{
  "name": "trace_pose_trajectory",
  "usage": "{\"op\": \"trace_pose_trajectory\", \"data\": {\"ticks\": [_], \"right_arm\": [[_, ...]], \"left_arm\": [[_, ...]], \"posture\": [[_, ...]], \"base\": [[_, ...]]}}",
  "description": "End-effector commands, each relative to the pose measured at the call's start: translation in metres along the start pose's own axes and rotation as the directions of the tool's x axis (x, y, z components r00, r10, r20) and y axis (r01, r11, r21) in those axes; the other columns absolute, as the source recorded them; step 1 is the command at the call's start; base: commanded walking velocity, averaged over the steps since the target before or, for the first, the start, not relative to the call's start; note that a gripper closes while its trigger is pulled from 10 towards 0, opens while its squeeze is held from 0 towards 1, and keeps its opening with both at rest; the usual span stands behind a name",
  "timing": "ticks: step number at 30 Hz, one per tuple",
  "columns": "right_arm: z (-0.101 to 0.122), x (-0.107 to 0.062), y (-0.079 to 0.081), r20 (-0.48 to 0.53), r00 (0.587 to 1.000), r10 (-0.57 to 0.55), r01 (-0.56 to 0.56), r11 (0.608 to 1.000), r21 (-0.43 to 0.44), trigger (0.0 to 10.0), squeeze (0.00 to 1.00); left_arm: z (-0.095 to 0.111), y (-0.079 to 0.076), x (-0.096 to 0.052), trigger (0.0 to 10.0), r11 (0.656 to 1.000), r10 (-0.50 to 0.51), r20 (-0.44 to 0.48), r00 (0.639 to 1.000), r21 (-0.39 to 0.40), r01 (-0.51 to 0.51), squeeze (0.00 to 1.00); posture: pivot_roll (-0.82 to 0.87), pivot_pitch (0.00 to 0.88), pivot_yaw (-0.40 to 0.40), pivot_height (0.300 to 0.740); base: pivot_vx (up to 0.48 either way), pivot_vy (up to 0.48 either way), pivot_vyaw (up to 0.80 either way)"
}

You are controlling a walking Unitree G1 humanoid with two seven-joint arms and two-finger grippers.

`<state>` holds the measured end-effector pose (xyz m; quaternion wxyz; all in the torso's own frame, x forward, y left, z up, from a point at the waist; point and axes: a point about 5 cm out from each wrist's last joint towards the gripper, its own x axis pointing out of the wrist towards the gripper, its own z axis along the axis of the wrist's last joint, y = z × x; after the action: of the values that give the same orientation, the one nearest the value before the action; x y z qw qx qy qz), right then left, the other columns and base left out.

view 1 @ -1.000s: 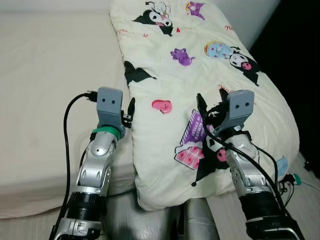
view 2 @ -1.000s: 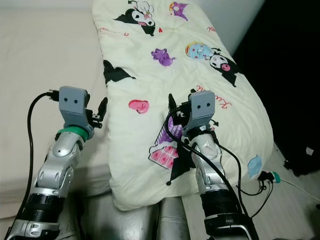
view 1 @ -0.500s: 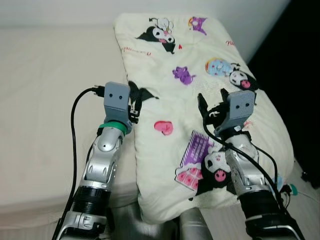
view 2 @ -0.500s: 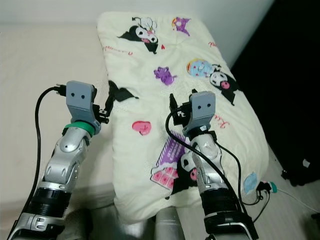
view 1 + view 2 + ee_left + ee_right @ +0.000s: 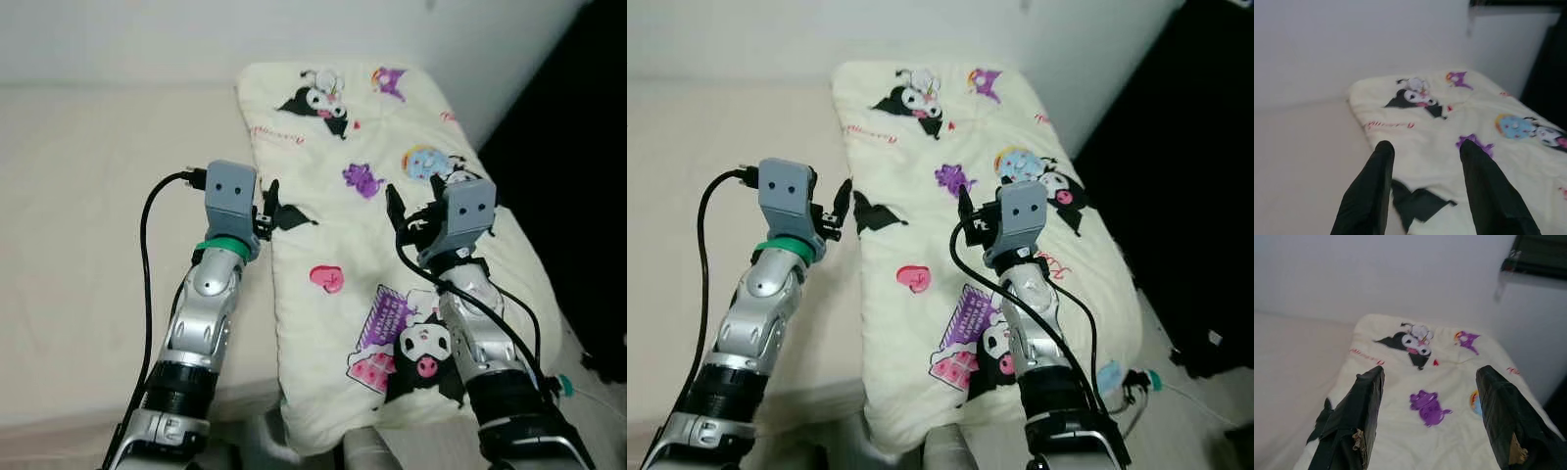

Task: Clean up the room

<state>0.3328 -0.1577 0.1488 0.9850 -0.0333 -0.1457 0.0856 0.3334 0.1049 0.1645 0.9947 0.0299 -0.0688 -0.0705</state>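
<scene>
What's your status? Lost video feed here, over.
Left gripper open, empty, at the quilt's left edge. Right gripper open, empty, above the quilt's middle. Quilt lies flat on the bed, not gripped. Nothing in the way.

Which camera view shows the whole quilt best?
The right eye view: the quilt appears from its far edge to its near edge. The left eye view is similar. Both wrist views show its far part between open black fingers.

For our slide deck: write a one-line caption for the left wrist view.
Open left gripper poised above a cartoon-print quilt on a cream bed.
</scene>
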Motion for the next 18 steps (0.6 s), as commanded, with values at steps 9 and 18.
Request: {"op": "trace_pose_trajectory", "data": {"ticks": [9, 18], "right_arm": [[-0.0044, -0.003, -0.0039, -0.005, 1.0, -0.028, 0.028, 1.0, -0.002, 10.0, 0.0], [-0.0062, -0.0054, 0.003, 0.0, 1.0, -0.007, 0.007, 0.999, 0.037, 10.0, 0.0]], "left_arm": [[-0.0017, -0.0075, 0.0005, 10.0, 0.999, -0.034, -0.001, 0.999, -0.001, 0.034, 0.0], [-0.0038, -0.0068, -0.0011, 10.0, 0.999, -0.036, -0.008, 0.999, 0.004, 0.036, 0.0]], "posture": [[-0.06, 0.0, -0.029, 0.74], [-0.05, 0.0, -0.025, 0.74]], "base": [[0.0, 0.0, 0.0], [0.0, 0.0, 0.0]]}}
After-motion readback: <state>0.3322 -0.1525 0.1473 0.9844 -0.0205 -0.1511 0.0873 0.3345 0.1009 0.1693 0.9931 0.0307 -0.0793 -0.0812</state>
